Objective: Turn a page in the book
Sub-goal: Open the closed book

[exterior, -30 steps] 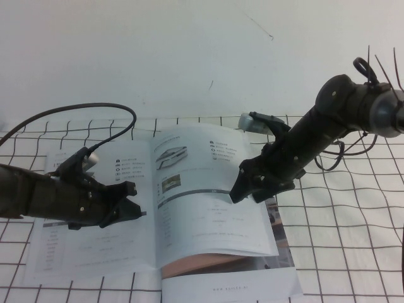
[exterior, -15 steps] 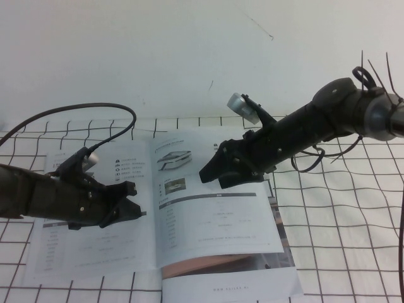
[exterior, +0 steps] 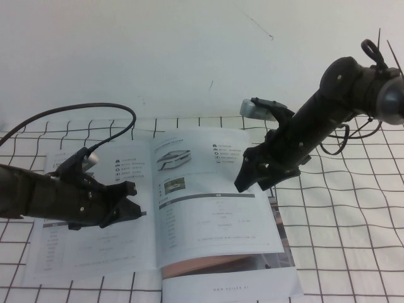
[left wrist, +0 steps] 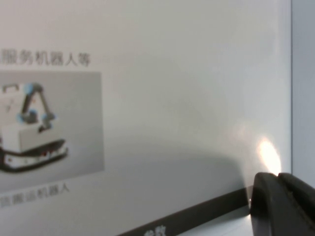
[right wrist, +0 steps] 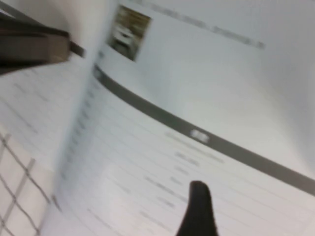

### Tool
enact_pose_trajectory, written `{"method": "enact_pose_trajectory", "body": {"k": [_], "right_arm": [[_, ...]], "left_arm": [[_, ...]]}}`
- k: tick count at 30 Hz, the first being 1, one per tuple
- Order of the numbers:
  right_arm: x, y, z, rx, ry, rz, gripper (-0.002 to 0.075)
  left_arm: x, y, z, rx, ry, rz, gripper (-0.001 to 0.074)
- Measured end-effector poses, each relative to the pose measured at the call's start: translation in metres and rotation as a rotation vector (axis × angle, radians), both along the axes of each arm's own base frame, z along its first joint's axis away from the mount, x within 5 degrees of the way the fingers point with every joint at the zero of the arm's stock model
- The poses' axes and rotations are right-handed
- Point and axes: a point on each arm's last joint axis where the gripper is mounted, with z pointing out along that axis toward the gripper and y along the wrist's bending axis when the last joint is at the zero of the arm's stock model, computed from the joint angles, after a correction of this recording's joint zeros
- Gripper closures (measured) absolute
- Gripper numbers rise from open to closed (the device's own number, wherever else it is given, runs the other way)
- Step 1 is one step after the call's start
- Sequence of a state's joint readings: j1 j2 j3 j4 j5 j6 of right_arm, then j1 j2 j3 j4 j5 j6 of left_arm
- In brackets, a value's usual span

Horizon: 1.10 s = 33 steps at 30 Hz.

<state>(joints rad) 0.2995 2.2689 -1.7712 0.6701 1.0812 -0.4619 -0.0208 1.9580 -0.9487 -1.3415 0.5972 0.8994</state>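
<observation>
The book (exterior: 95,243) lies open on the grid-patterned table. Its right-hand page (exterior: 214,221), with a low white vehicle and a grey bar (exterior: 208,197), lies nearly flat. My left gripper (exterior: 131,203) rests shut on the left-hand page near the spine; in the left wrist view its fingers (left wrist: 275,196) press together on the glossy paper beside a photo of a wheeled robot (left wrist: 34,128). My right gripper (exterior: 251,181) hovers open over the page's outer right edge, holding nothing. In the right wrist view one finger (right wrist: 198,201) shows above the page (right wrist: 147,162).
A lower leaf with a brownish picture (exterior: 214,264) sticks out under the page at the book's near edge. The left arm's black cable (exterior: 82,110) loops over the cloth (exterior: 341,240) behind the book. A white wall (exterior: 158,50) rises at the back.
The right gripper swung left over the page, then came back to its right edge. The page, bowed upward a second ago, now lies flatter. The left arm has not moved.
</observation>
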Motion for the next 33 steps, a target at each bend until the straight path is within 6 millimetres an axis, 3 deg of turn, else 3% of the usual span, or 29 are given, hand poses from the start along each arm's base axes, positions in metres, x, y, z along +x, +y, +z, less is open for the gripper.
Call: {"method": "enact_pose_trajectory", "body": {"k": [4, 9, 16, 22, 33], "right_arm": [[0.0, -0.007, -0.007, -0.093, 0.012, 0.008, 0.0206], [-0.002, -0.001, -0.021, -0.099, 0.051, 0.022, 0.0206], [-0.006, 0.016, -0.02, -0.076, 0.032, 0.034, 0.0206], [-0.005, 0.031, -0.02, 0.06, 0.035, 0.016, 0.0206], [-0.005, 0.035, -0.016, 0.122, 0.048, 0.006, 0.0206]], "left_arm": [[0.0, 0.0, 0.0, -0.001, 0.0, 0.001, 0.0738], [0.0, 0.0, 0.0, -0.001, 0.0, 0.001, 0.0738], [0.0, 0.0, 0.0, -0.006, 0.0, 0.007, 0.0738], [0.0, 0.0, 0.0, -0.007, 0.0, 0.009, 0.0738], [0.0, 0.0, 0.0, -0.007, 0.0, 0.009, 0.0738]]}}
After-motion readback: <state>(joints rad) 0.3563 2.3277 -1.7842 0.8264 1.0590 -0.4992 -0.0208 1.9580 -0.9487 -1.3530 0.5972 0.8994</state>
